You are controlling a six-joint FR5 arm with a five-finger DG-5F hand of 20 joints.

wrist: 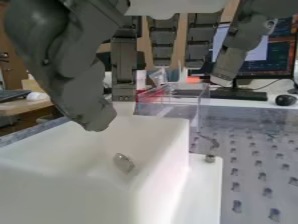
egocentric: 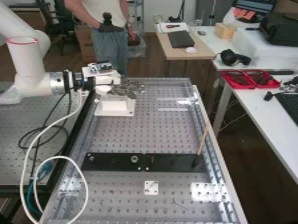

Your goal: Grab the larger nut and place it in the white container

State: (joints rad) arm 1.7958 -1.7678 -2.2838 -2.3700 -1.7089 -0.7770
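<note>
The hand is over the white container near the far end of the bench. In the wrist view the hand hangs above the container's opening, open, with its fingers hanging down fairly straight and the thumb apart from them. Inside the white container is the larger nut, a shiny tilted metal piece; whether it touches the floor or wall I cannot tell. Nothing is held between fingers and thumb.
On the flat black bar stand the bearing and, faintly, the smaller nut. A thin wooden stick rises from the bar's right end. Beyond the container stands a clear box. Cables loop beside the bench's left edge.
</note>
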